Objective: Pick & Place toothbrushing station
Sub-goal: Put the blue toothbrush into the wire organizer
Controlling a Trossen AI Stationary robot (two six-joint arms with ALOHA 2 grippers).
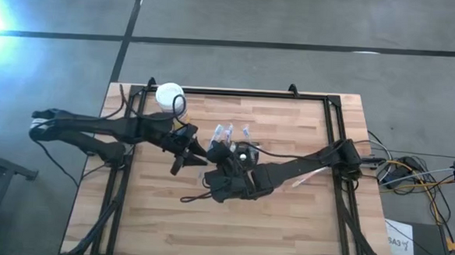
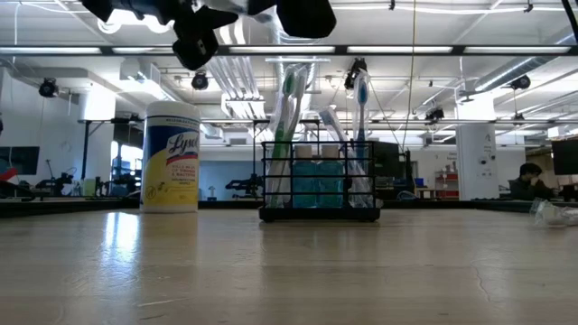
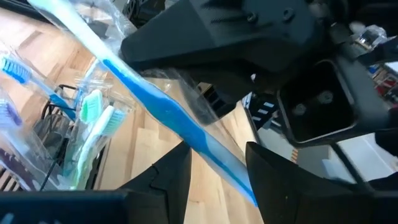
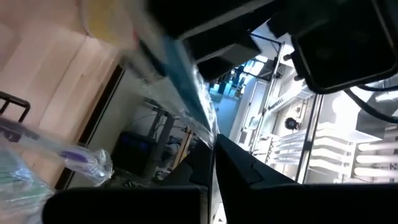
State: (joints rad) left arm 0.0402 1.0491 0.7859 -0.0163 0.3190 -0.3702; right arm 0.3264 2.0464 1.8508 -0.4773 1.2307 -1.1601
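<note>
The toothbrushing station (image 2: 321,185) is a black wire holder standing on the table (image 1: 285,224) with several wrapped toothbrushes upright in it; it also shows at mid-table (image 1: 231,137). Above and nearer than it, my right gripper (image 4: 213,146) is shut on a blue toothbrush (image 3: 155,106) in a clear wrapper. My left gripper (image 3: 217,149) is open, level and facing the right one, with the brush's blue end running between its fingers. Whether those fingers touch the brush, I cannot tell. My right gripper pinches one end of the wrapped toothbrush (image 4: 202,127) between its two shut fingers. The brush runs straight out from the fingertips toward my left gripper. It is lifted clear of the table, slanting in the air.
A round yellowish jar with a white lid (image 2: 172,158) stands at the table's far left (image 1: 169,95). A loose clear wrapper (image 2: 553,212) lies toward the right edge. Black rails (image 1: 237,93) frame the table. Bare wood lies along the near side.
</note>
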